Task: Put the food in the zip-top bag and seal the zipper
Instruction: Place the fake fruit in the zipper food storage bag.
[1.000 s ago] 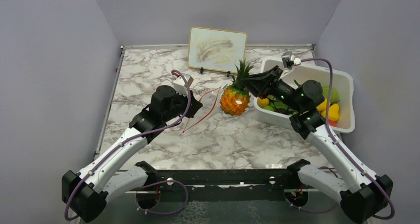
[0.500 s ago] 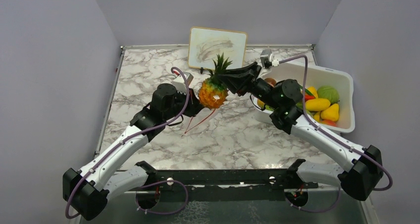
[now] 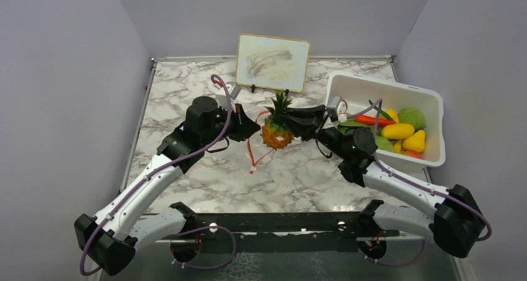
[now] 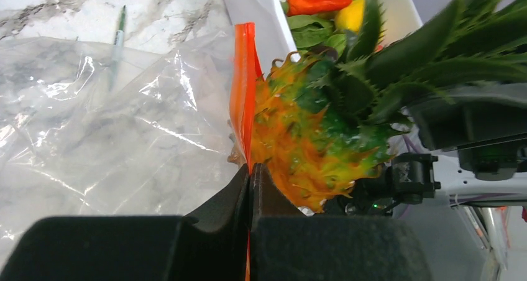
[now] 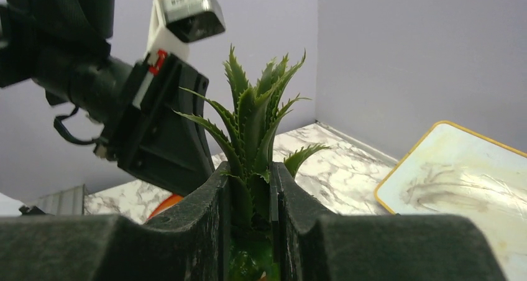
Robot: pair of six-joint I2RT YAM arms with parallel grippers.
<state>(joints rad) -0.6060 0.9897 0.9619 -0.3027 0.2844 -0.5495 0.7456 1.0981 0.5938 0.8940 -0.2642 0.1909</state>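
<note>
The spiky orange pineapple [image 3: 276, 133] hangs at the table's middle, and my right gripper [image 3: 298, 120] is shut on its green leaf crown [image 5: 255, 128]. Its body presses against the mouth of the clear zip-top bag [image 4: 118, 132]. My left gripper [image 4: 251, 169] is shut on the bag's red-orange zipper [image 4: 243, 94], holding that edge up just left of the pineapple [image 4: 307, 147]. From above, the zipper [image 3: 250, 152] trails down under the left gripper [image 3: 250, 127]. More food, a yellow pepper [image 3: 398, 130], a red pepper [image 3: 371, 120] and green pieces, lies in the white bin [image 3: 385, 84].
A framed board [image 3: 273, 62] stands against the back wall. In the left wrist view a thin grey pen [image 4: 118, 37] lies on the marble beyond the bag. The bin stands at the right edge of the table, close behind the right arm.
My right arm carried the pineapple from beside the bin leftward and down to the bag's mouth. My left gripper lifted the zipper edge and turned it towards the pineapple.
</note>
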